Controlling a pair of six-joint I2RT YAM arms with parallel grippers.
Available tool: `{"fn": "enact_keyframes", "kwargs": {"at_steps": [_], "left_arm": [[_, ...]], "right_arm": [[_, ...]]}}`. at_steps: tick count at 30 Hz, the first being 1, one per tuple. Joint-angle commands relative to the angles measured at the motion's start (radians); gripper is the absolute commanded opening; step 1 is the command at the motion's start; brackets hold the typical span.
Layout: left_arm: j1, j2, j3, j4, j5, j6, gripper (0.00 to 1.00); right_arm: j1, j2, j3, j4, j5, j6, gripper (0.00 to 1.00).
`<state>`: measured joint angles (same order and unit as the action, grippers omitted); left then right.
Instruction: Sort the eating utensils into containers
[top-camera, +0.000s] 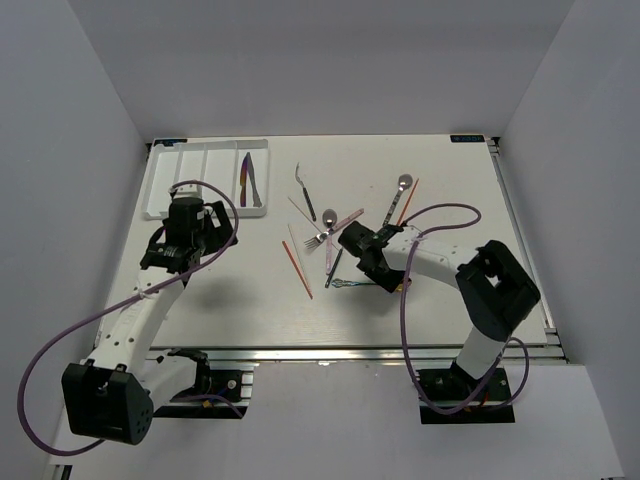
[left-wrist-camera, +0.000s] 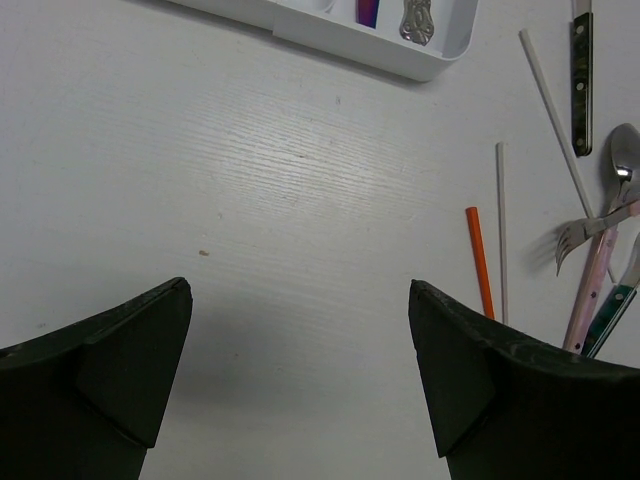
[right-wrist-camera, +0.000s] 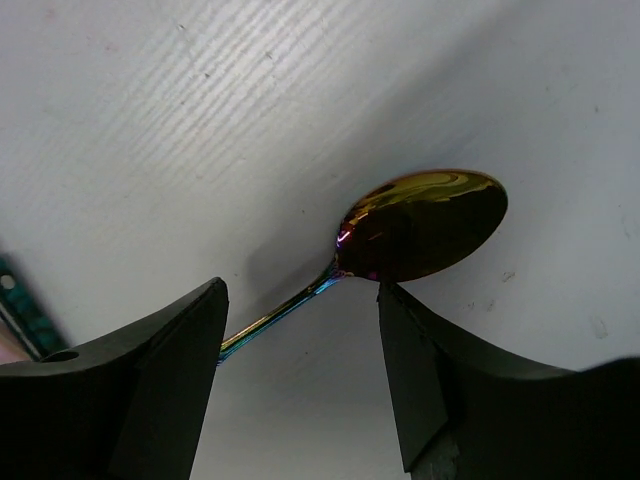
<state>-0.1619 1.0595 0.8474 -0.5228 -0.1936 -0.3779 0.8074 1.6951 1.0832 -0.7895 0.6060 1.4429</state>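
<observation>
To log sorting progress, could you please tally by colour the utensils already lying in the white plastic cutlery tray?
Iridescent metal utensil: 1
Silver metal utensil with an ornate handle: 1
Total: 2, side by side in one end slot of the white plastic cutlery tray.

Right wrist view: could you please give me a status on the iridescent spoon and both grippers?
Left gripper open, empty. Right gripper open, straddling the iridescent gold-bowled metal spoon at its neck. Nothing else in the way.

top: high overhead, whole table (top-camera: 250, 270) | wrists: close, downward, same table
</observation>
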Motion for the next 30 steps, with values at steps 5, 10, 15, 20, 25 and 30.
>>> {"fn": "enact_keyframes", "kwargs": {"at_steps": [5,10,15,20,25,30], "left_arm": [[-0.030,-0.055,0.022,0.009,0.002,0.014,0.98],[-0.031,-0.056,0.022,0.007,0.008,0.014,0.98],[-0.034,-0.055,0.022,0.009,0.008,0.016,0.98],[-0.042,-0.049,0.021,0.012,0.037,0.016,0.98],[-0.044,-0.065,-0.008,0.104,0.357,-0.041,0.98],[-0.077,-0.096,-0.126,0.459,0.718,-0.304,0.98]], "right_arm": [[0.010,0.126,0.026,-0.013,-0.074,0.099,0.55],[0.009,0.176,0.011,-0.004,-0.104,0.123,0.29],[-0.005,0.150,-0.035,0.027,-0.101,0.134,0.19],[-0.027,0.080,-0.115,0.038,-0.043,0.119,0.00],[-0.025,-0.132,-0.235,0.380,-0.001,-0.271,0.00],[-0.027,-0.380,-0.356,0.720,-0.170,-0.808,0.00]]}}
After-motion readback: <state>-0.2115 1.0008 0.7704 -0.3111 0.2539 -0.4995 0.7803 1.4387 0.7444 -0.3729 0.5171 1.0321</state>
